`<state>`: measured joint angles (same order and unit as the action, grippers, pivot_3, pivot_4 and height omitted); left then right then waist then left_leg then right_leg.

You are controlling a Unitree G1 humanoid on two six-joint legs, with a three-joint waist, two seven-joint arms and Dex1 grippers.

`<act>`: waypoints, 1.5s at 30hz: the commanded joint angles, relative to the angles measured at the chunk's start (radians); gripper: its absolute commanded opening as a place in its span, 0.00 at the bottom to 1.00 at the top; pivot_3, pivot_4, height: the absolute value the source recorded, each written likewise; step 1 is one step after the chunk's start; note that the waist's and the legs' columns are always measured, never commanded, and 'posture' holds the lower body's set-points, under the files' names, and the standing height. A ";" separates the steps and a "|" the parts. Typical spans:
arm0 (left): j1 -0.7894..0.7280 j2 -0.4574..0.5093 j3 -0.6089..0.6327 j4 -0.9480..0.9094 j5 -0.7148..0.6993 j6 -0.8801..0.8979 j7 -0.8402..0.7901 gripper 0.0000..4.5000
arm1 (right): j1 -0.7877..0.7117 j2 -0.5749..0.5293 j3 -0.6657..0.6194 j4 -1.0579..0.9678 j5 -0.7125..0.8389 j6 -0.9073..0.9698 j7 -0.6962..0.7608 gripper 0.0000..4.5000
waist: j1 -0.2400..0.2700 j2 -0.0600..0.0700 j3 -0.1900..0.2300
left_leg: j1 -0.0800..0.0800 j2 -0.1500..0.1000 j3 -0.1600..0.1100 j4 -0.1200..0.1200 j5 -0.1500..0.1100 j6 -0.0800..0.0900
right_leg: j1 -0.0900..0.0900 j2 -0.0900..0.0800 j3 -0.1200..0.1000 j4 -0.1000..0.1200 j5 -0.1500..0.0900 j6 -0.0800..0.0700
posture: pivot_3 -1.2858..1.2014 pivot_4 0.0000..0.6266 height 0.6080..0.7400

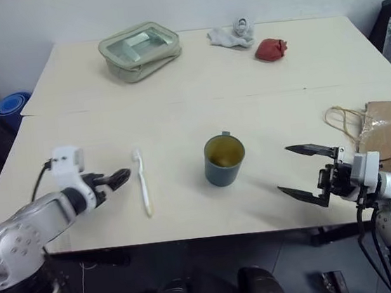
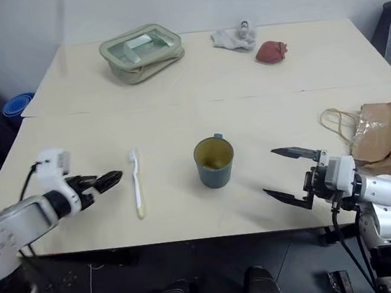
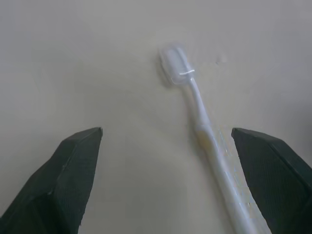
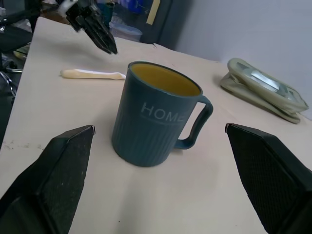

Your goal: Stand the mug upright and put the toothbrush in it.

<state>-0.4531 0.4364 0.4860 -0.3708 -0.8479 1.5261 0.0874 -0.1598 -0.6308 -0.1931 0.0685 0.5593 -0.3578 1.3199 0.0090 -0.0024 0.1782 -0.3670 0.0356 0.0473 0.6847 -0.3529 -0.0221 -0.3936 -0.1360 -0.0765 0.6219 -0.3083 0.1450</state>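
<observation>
Now mug (image 1: 224,160) upright mid-table; toothbrush (image 1: 142,181) flat left of mug. Left gripper (image 1: 113,178) open beside toothbrush, right gripper (image 1: 303,172) open, empty, right of mug. Risk: thin toothbrush slips from pinch, skids.

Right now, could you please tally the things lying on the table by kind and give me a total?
Mug: 1
Toothbrush: 1
Clear zip pouch: 1
White crumpled cloth: 1
Red crumpled item: 1
Brown paper bag: 1
Total: 6
</observation>
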 commanded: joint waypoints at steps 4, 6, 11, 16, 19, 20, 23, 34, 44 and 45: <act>-0.045 -0.039 -0.172 0.074 0.138 0.009 0.022 1.00 | 0.061 -0.015 -0.024 -0.171 0.015 0.085 -0.090 0.99 | -0.006 0.001 -0.001 | 0.000 0.000 0.000 -0.001 0.000 -0.001 | 0.000 0.001 0.000 0.000 0.000 0.000 | 0.52 0.24 1.00; -0.028 0.009 -0.288 0.081 0.183 -0.039 -0.022 0.91 | 0.079 -0.013 -0.031 -0.199 0.018 0.111 -0.115 1.00 | -0.004 0.001 -0.001 | 0.002 0.000 0.001 -0.001 0.000 -0.001 | 0.001 0.000 0.001 -0.001 0.000 0.000 | 0.52 0.24 1.00; -0.014 0.023 -0.388 0.106 0.237 -0.096 -0.086 0.64 | 0.106 -0.020 -0.046 -0.241 0.024 0.145 -0.143 1.00 | 0.015 0.002 -0.002 | 0.009 0.000 0.003 -0.001 0.001 -0.001 | 0.008 0.000 0.003 -0.003 0.000 0.000 | 0.52 0.24 1.00; -0.012 0.030 -0.392 0.125 0.264 -0.149 -0.153 0.33 | 0.142 -0.040 -0.080 -0.250 0.036 0.156 -0.136 1.00 | 0.020 0.003 -0.002 | 0.012 0.000 0.002 -0.002 0.001 -0.001 | 0.016 0.001 0.003 -0.011 0.000 -0.001 | 0.52 0.24 1.00; -0.036 0.028 -0.344 0.138 0.256 -0.296 -0.253 0.13 | 0.164 -0.047 -0.101 -0.254 0.035 0.162 -0.143 1.00 | 0.019 0.003 -0.002 | 0.012 -0.001 0.002 -0.002 0.000 0.000 | 0.017 0.001 0.003 -0.012 0.000 -0.001 | 0.52 0.24 1.00; -0.047 0.035 -0.330 0.140 0.250 -0.372 -0.314 0.07 | 0.171 -0.047 -0.109 -0.257 0.035 0.164 -0.149 1.00 | 0.019 0.002 -0.002 | 0.012 0.000 0.002 -0.002 0.000 0.000 | 0.017 0.001 0.003 -0.012 0.000 -0.001 | 0.52 0.24 1.00; -0.064 0.040 -0.302 0.151 0.252 -0.560 -0.443 0.05 | 0.191 -0.044 -0.127 -0.260 0.032 0.158 -0.158 1.00 | 0.017 0.001 -0.001 | 0.011 0.000 0.002 -0.002 0.000 0.000 | 0.016 0.002 0.003 -0.013 -0.001 -0.001 | 0.52 0.24 1.00; -0.257 -0.266 -0.343 0.230 0.128 -1.131 -0.877 0.05 | 0.339 0.010 -0.220 -0.247 0.008 0.046 -0.199 1.00 | 0.022 0.000 0.000 | 0.010 0.000 0.003 -0.002 0.000 0.001 | 0.017 0.002 0.001 -0.018 0.000 0.000 | 0.52 0.24 1.00; -0.268 -0.397 -0.523 0.555 0.327 -1.469 -1.063 0.05 | 0.392 0.034 -0.256 -0.152 0.018 -0.073 -0.163 1.00 | 0.018 -0.001 0.000 | 0.010 0.000 0.004 -0.002 0.000 0.003 | 0.017 0.002 0.001 -0.019 0.000 0.000 | 0.52 0.24 1.00; -0.263 -0.399 -0.522 0.566 0.324 -1.469 -1.068 0.13 | 0.393 0.036 -0.255 -0.147 0.018 -0.082 -0.164 1.00 | 0.018 -0.001 0.000 | 0.010 0.000 0.004 -0.002 0.000 0.003 | 0.017 0.002 0.001 -0.020 0.000 0.000 | 0.52 0.24 1.00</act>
<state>-0.7057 0.0419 -0.0304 0.2018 -0.5281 0.0851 -0.9636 0.2270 -0.6009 -0.4085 -0.0703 0.5594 -0.4078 1.1538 0.0269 -0.0033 0.1786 -0.3573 0.0354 0.0517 0.6823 -0.3531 -0.0190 -0.3768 -0.1337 -0.0752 0.6018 -0.3083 0.1453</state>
